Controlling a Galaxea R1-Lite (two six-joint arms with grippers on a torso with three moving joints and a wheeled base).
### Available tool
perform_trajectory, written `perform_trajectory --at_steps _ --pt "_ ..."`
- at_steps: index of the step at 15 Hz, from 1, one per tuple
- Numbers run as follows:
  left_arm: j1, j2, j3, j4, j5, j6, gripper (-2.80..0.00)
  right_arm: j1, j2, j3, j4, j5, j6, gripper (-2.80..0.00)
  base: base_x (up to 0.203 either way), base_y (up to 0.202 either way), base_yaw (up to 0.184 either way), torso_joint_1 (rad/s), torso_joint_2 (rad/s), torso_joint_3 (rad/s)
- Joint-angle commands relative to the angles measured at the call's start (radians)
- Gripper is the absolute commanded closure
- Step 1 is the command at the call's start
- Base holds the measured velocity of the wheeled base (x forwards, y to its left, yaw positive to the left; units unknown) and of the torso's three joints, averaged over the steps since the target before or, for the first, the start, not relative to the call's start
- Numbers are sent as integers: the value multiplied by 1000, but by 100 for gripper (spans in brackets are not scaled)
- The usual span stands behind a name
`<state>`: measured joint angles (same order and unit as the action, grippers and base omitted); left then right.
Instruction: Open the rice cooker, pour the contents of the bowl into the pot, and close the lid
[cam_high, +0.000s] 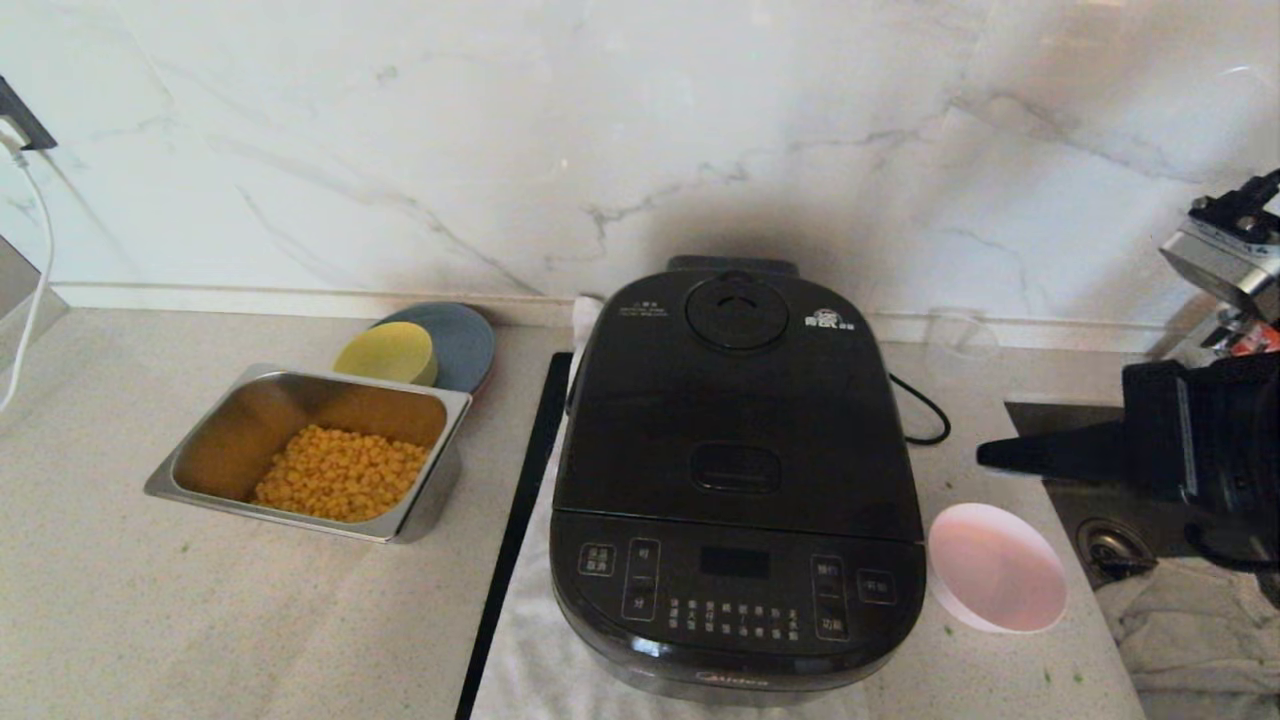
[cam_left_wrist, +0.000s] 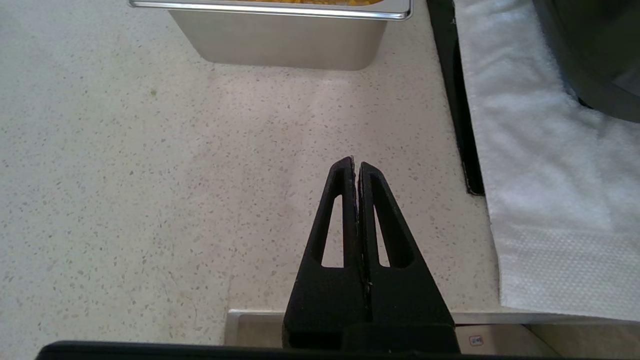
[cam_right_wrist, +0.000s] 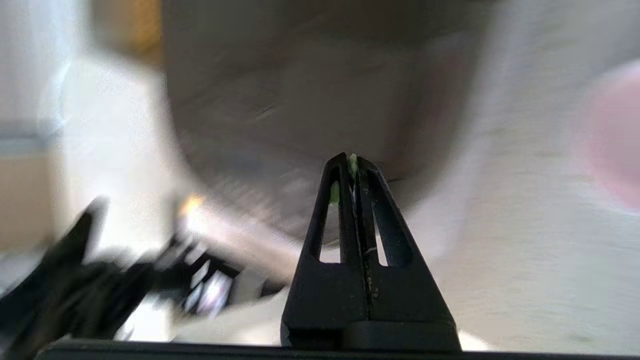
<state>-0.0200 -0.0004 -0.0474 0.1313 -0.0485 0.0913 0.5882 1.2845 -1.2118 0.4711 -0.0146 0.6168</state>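
The black rice cooker (cam_high: 735, 590) stands mid-counter on a white towel, and its lid (cam_high: 735, 400) is down, so the pot is hidden. Just right of the cooker's front sits the small bowl (cam_high: 995, 565). Its pale pink inside looks bare, with no green herb bits visible in it. My right gripper (cam_high: 985, 456) hovers above and behind the bowl, pointing at the cooker's right side. In the right wrist view it (cam_right_wrist: 352, 159) is shut, with green specks stuck at the tips. My left gripper (cam_left_wrist: 356, 162) is shut over bare counter, out of the head view.
A steel tray (cam_high: 240, 430) of corn kernels sits left of the cooker, with a yellow dish (cam_high: 385, 352) and a blue plate (cam_high: 465, 340) behind it. A black strip (cam_high: 520, 500) runs along the towel's (cam_left_wrist: 540, 200) left edge. A sink (cam_high: 1100, 540) and a crumpled cloth (cam_high: 1180, 620) lie at the right.
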Motion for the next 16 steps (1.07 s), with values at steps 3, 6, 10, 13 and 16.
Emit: perform_trajectory --at_steps 3,6,10,13,16 --pt "0 -1 0 1 -1 1 0 -42 -11 58 11 -374 -15 0 0 0 0 0 0 0" --pt "0 -1 0 1 -1 1 0 -43 -67 139 8 -592 -18 0 0 0 0 0 0 0" --pt "0 -1 0 1 -1 1 0 -28 -217 204 15 -639 -44 0 0 0 0 0 0 0" --pt "0 -1 0 1 -1 1 0 -28 -327 307 8 -644 -79 0 0 0 0 0 0 0" --pt "0 -1 0 1 -1 1 0 -30 -459 416 -18 -638 -173 0 0 0 0 0 0 0"
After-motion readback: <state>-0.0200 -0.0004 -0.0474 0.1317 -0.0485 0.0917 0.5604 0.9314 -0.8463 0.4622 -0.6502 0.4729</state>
